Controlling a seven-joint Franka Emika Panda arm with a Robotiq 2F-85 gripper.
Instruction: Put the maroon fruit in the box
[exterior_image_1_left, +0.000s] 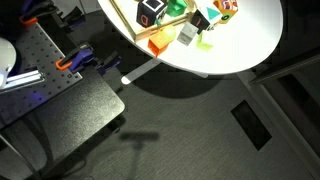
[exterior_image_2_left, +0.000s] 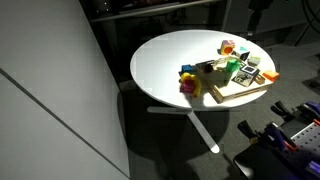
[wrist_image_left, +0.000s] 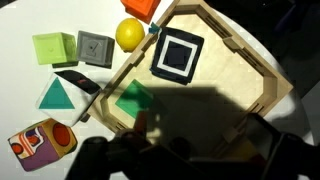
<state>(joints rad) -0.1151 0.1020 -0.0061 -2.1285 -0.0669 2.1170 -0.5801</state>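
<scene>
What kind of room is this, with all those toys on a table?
Probably a lab or office: a round white table on a dark floor, beside a perforated metal mounting plate with an orange clamp.

The claw (wrist_image_left: 190, 152) is black, rounded and blurred in the wrist view; finer detail too dark.

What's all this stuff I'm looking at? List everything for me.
table: one, white, round
box: one, tan, on the table
black-and-white block: one, inside the box
green piece: one, inside the box
yellow ball: one, just outside the box
light green cube: one, outside
grey-green cube: one, beside it
teal triangle: one, outside
orange piece: one, outside
multicoloured cube: one, outside
maroon fruit: not clearly identifiable
gripper: one, dark, over the box
</scene>
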